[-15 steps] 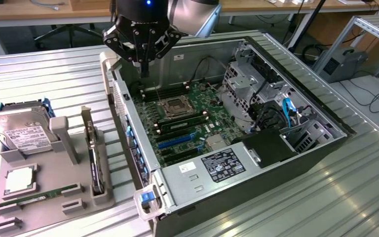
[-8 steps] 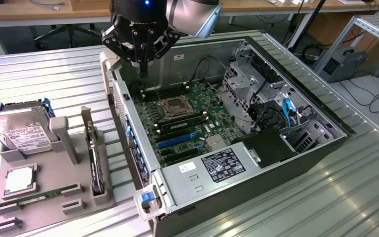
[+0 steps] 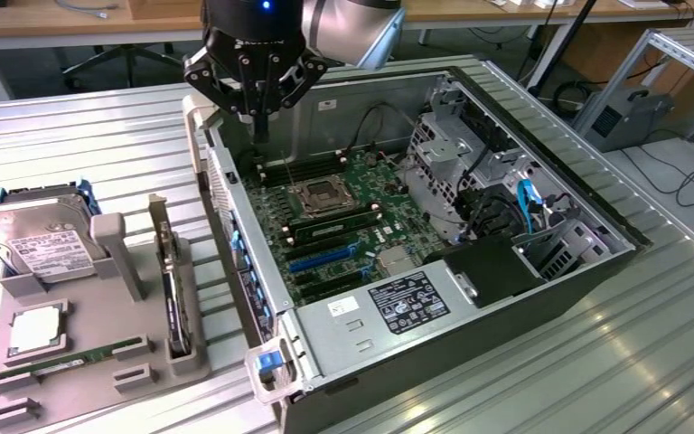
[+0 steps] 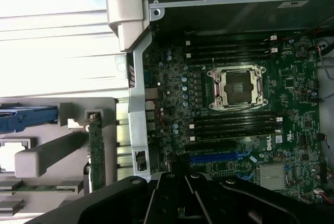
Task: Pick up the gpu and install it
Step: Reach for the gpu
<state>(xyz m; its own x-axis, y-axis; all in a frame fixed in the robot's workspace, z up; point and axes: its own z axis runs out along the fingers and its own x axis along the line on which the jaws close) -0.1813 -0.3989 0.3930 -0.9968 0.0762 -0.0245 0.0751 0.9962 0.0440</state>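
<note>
One end of the gpu point(image 4: 95, 151) is hidden behind the tool point(image 4: 180, 211).

Shiny metal table point(image 3: 82, 136), matt grey plastic holder point(image 3: 76, 357), gpu point(image 3: 176, 303) with metal bracket.

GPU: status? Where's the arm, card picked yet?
Gripper over open case, fingers shut, empty. GPU not picked, on edge in grey holder, exterior view's left. Blue slot uncovered.

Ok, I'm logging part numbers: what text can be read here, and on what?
Only "DELL" can be read.
On the hard drive: white label, print too small.
On the power supply: black label, too small.
Beside it: white sticker, too small.
On the motherboard: "DELL", other markings blurred.
</note>
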